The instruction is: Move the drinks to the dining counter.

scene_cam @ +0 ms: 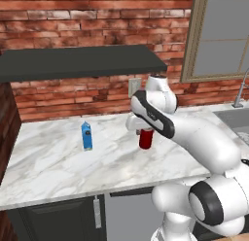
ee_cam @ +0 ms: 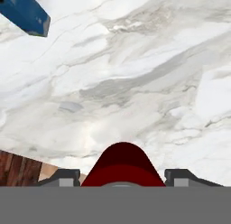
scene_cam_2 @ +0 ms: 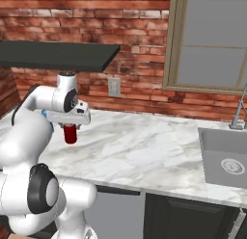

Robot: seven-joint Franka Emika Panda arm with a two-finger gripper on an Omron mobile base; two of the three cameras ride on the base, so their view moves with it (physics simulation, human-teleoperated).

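The dark-red can (scene_cam: 146,139) stands upright near the middle of the narrow marble worktop (scene_cam: 53,162). My gripper (scene_cam: 145,130) comes down on it from above. In the hand view the can (ee_cam: 122,166) fills the gap between both fingertips (ee_cam: 61,177), which press its sides, so my gripper (ee_cam: 122,178) is shut on it. I cannot tell whether the can (scene_cam_2: 70,134) touches the marble or hangs just above it. The slim blue carton (scene_cam: 86,136) stands upright to the can's left, apart from it, and its lower end (ee_cam: 25,11) shows in the hand view. The dining counter is out of view.
A dark wall shelf (scene_cam: 78,60) hangs over the worktop against the brick wall. A wall outlet (scene_cam_2: 114,87) sits just behind the hand. To the right are a sink (scene_cam_2: 226,161) with a faucet (scene_cam_2: 239,110) and a window (scene_cam_2: 212,40). Bare marble (scene_cam_2: 144,151) lies between can and sink.
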